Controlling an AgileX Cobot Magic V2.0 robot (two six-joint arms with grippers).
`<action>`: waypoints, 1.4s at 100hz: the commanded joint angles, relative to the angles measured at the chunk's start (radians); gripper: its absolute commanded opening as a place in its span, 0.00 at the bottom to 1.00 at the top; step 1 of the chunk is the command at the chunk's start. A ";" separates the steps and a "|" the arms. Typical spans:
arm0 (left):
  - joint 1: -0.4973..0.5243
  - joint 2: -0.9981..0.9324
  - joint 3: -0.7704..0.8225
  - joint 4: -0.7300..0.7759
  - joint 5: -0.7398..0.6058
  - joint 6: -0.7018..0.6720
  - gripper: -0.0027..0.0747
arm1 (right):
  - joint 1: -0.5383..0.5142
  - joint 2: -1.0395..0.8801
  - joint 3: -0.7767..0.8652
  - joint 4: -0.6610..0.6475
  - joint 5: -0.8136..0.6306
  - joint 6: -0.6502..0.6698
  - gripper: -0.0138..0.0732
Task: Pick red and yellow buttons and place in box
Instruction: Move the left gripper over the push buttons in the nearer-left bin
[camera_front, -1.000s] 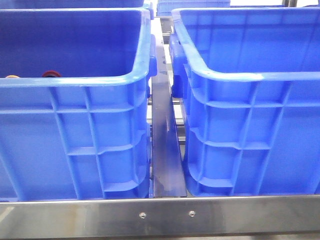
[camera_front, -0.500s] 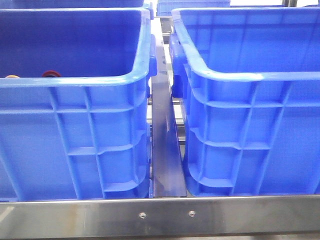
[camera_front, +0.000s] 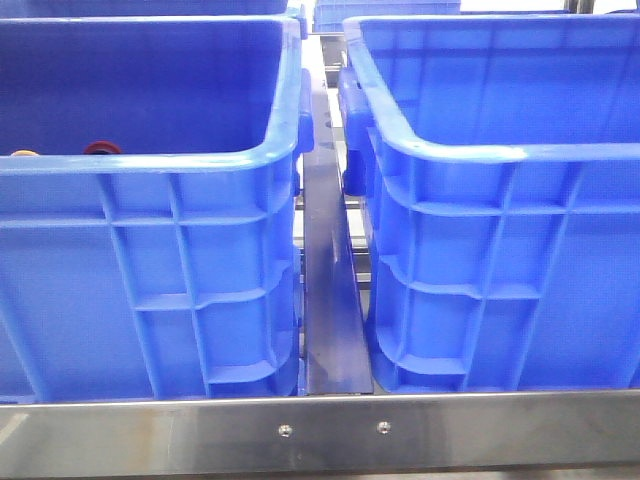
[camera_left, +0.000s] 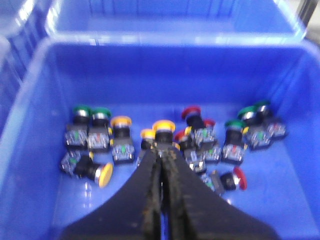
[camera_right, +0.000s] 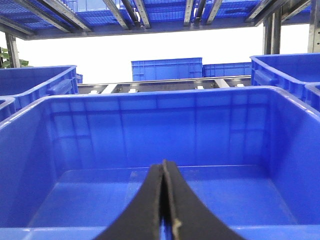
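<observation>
Upright, yellow button (camera_left: 163, 131) cap faces up.

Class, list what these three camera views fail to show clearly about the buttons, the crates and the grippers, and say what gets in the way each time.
- Front view: the left crate's near wall hides its contents; only a red cap and an orange one peek over the rim.
- Front view: neither arm appears.
- Left wrist view: blur smears the buttons; the left gripper covers some.
- Right wrist view: the right gripper hides part of the floor of the crate before it.
</observation>
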 joint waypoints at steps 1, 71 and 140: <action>0.004 0.061 -0.050 -0.019 -0.050 -0.002 0.01 | -0.004 -0.027 -0.010 -0.008 -0.080 -0.004 0.04; 0.004 0.189 -0.050 -0.071 -0.080 -0.009 0.87 | -0.004 -0.027 -0.010 -0.008 -0.080 -0.004 0.04; -0.289 0.497 -0.197 0.042 -0.133 -0.299 0.84 | -0.004 -0.027 -0.010 -0.008 -0.080 -0.004 0.04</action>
